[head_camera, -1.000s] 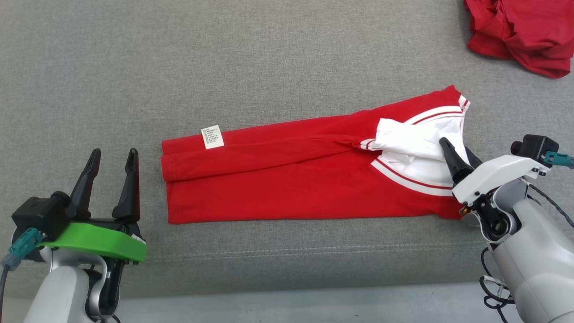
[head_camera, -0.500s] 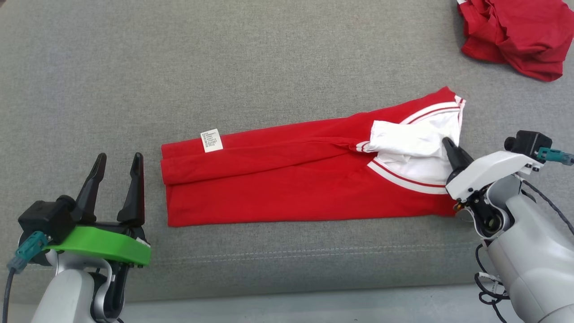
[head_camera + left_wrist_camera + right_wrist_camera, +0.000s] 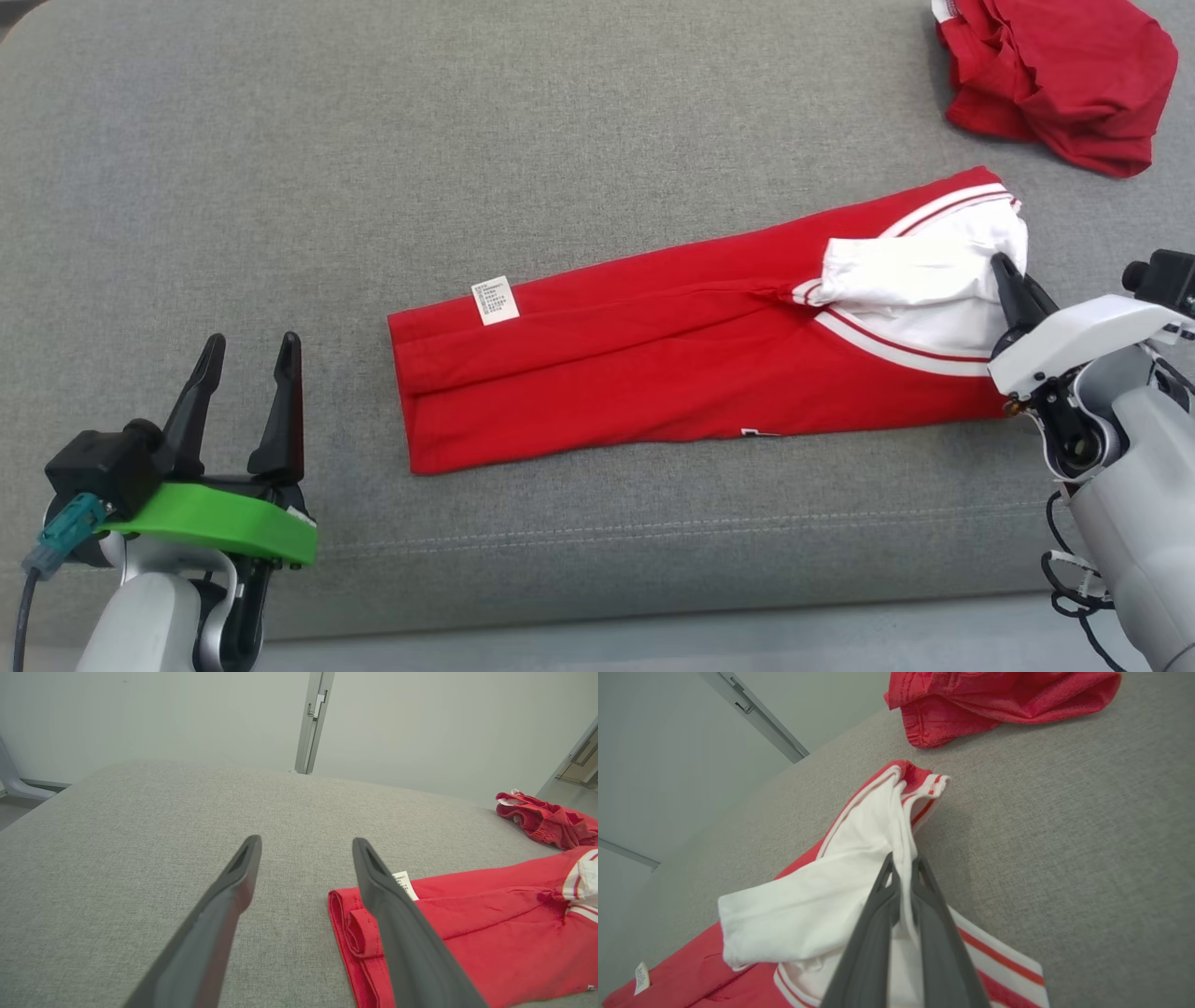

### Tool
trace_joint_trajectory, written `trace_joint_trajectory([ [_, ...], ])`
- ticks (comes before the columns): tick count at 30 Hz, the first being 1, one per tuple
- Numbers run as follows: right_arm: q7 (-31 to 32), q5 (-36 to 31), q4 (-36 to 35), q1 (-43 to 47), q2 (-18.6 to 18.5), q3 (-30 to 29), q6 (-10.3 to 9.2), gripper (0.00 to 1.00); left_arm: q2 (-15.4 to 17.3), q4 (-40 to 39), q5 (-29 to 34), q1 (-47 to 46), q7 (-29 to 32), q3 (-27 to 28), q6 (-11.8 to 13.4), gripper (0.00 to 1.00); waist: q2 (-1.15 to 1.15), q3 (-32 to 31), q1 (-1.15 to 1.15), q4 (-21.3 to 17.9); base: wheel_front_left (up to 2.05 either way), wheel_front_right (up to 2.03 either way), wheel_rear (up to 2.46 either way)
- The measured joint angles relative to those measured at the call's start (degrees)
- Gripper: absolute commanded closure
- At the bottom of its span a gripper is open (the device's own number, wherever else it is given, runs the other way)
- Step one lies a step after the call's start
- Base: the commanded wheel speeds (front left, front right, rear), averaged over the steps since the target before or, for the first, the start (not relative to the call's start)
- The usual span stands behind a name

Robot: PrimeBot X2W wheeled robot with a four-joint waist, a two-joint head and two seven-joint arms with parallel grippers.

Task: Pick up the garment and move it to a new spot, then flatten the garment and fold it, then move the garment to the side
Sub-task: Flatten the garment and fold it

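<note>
**Right jaws clamped on the garment (image 3: pixel 653 364)**

Your right gripper (image 3: pixel 1006 269) has its jaws pinched on the white fabric at the right end of the folded red garment, which lies lengthwise on the grey cushion (image 3: pixel 373 140). Your left gripper (image 3: pixel 254 341) sits clear of the garment's left end, jaws apart. A crumpled red cloth (image 3: pixel 1055 75) lies far right.
</note>
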Motion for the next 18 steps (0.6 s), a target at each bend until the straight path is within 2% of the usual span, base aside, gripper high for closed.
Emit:
trace_joint_trajectory([
  [9,-1.8,0.0,-7.48,-0.03,1.83,5.22,0.0,1.0,-1.37,1.16,0.01,0.13,0.0,-1.18,-0.44,0.0,0.0,-1.59,0.0,0.27,0.0,0.0,0.0],
  [18,-0.9,-2.98,-15.46,-0.47,1.8,14.35,0.0,1.0,-1.76,1.47,0.38,0.16,0.0,-1.08,-0.45,0.0,0.0,-3.13,0.0,2.95,0.0,0.0,0.0],
])
